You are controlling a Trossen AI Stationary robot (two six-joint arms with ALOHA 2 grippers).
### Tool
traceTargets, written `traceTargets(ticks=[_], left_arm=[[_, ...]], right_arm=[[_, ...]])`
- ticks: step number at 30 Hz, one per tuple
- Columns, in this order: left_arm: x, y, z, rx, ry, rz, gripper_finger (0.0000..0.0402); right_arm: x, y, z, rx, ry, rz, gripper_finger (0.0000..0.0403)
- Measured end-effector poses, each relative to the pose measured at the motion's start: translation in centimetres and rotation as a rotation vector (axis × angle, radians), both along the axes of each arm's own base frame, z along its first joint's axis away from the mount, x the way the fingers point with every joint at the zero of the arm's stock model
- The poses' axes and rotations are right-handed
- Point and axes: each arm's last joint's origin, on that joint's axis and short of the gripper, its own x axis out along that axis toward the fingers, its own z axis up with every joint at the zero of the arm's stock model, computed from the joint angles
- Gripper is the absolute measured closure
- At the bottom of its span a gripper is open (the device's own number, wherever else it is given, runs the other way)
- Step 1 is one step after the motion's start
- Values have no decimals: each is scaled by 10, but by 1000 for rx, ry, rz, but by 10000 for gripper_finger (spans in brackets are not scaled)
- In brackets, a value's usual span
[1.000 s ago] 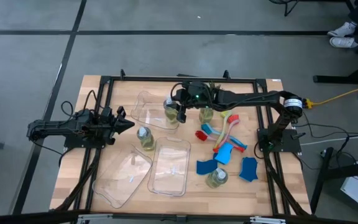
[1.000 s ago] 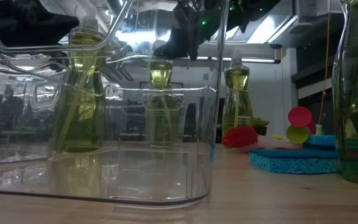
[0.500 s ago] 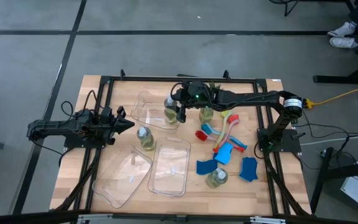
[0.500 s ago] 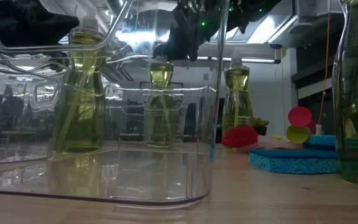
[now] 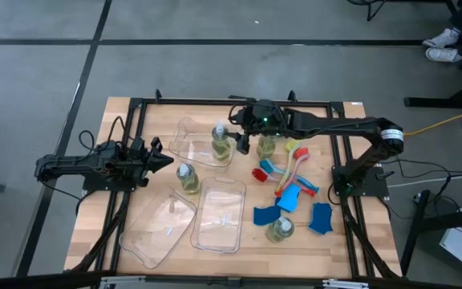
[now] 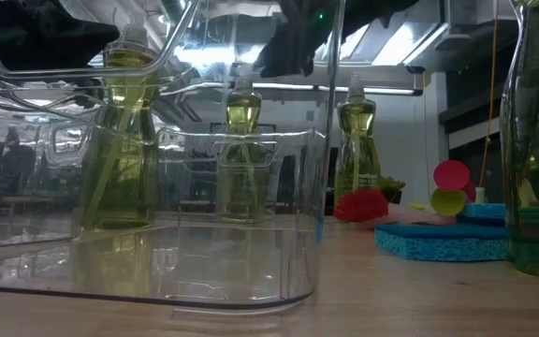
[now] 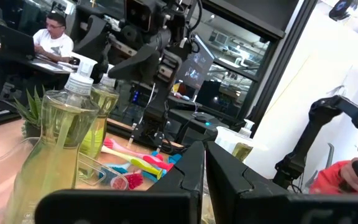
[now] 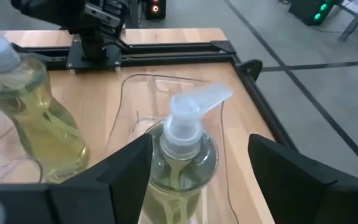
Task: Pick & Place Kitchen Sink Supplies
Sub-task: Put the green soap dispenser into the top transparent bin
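My right gripper (image 8: 197,168) has just spread wide and pulled back from the pump bottle (image 5: 220,142), which now stands free in the far clear tray (image 5: 184,136). One supply placed. My left gripper (image 5: 160,160) waits shut.

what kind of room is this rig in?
Looks like a robotics lab or workshop, not a kitchen: grey concrete floor with taped lines, a wooden table in a black metal frame, and a person at a desk.

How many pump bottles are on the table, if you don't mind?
4: one in the far tray, one beside it, one between the trays, one near the sponges. None looks hidden.
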Motion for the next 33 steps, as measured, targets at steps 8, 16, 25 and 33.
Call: traceTargets(ticks=[8,16,25,33], left_arm=[[0,0,0,0,0,0,391],[0,0,0,0,0,0,391],[0,0,0,0,0,0,391],[0,0,0,0,0,0,391]], right_arm=[[-24,8,16,52,45,-10,138],[-44,39,36,123,24,138,138],[-82,73,57,173,57,200,138],[-97,85,52,229,157,123,138]])
